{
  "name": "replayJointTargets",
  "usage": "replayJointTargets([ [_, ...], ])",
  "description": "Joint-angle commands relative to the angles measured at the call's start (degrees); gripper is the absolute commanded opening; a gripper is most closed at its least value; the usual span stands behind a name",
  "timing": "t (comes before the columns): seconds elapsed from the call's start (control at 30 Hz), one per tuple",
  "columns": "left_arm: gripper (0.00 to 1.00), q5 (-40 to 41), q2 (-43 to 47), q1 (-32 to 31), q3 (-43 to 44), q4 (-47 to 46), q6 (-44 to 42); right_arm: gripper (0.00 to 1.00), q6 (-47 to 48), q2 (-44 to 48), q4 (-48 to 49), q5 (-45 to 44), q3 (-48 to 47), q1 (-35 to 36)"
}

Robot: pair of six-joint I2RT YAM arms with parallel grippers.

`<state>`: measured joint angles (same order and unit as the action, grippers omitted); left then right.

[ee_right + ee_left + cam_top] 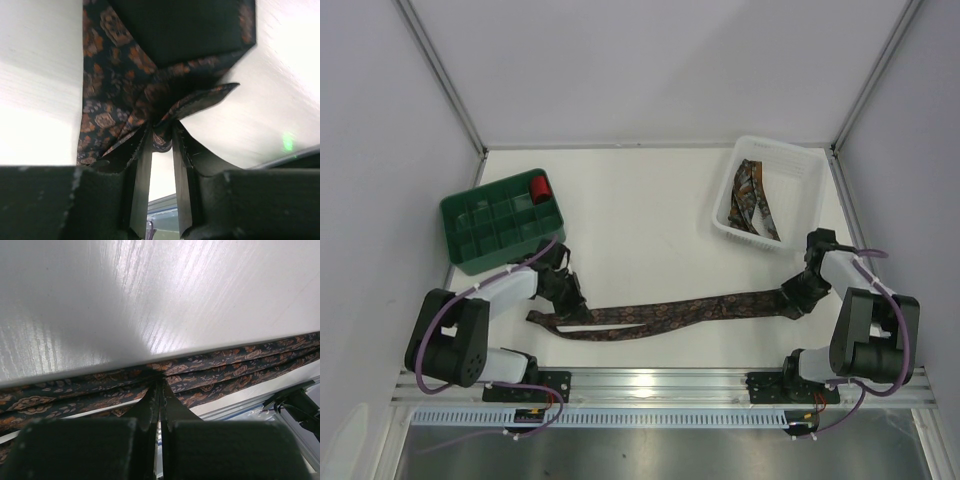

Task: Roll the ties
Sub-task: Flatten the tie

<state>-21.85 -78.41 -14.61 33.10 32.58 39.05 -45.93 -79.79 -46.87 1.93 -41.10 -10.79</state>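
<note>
One patterned tie (670, 312) lies stretched flat across the near part of the table between my two grippers. My left gripper (566, 298) is shut on its left part; in the left wrist view the jaws (160, 382) are nearly closed and pinch the edge of the folded tie (225, 370). My right gripper (794, 298) is closing on the tie's right end; in the right wrist view (162, 136) a bunched fold of the tie (110, 85) sits between the fingertips. A second tie (755, 198) lies crumpled in the white basket.
A white basket (798, 178) stands at the back right. A green compartment tray (480, 222) stands at the left with a small red roll (540, 186) in its back right cell. White walls enclose the table on three sides.
</note>
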Motion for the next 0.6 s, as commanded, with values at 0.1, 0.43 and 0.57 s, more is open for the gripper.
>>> replayJointTargets([
  [0.1, 0.0, 2.1, -1.7, -0.2, 1.9, -1.2, -1.0, 0.25, -2.4, 5.6, -5.4, -3.6, -1.0, 0.4],
  [0.43, 0.0, 2.2, -1.3, -0.2, 1.9, -0.3, -1.5, 0.01, 0.4, 1.9, -4.2, -4.4, -7.0, 0.1],
  [0.57, 0.01, 2.2, -1.6, -0.2, 2.1, -0.1, -1.4, 0.01, 1.4, -1.2, -2.3, -4.2, -11.6, -0.7],
])
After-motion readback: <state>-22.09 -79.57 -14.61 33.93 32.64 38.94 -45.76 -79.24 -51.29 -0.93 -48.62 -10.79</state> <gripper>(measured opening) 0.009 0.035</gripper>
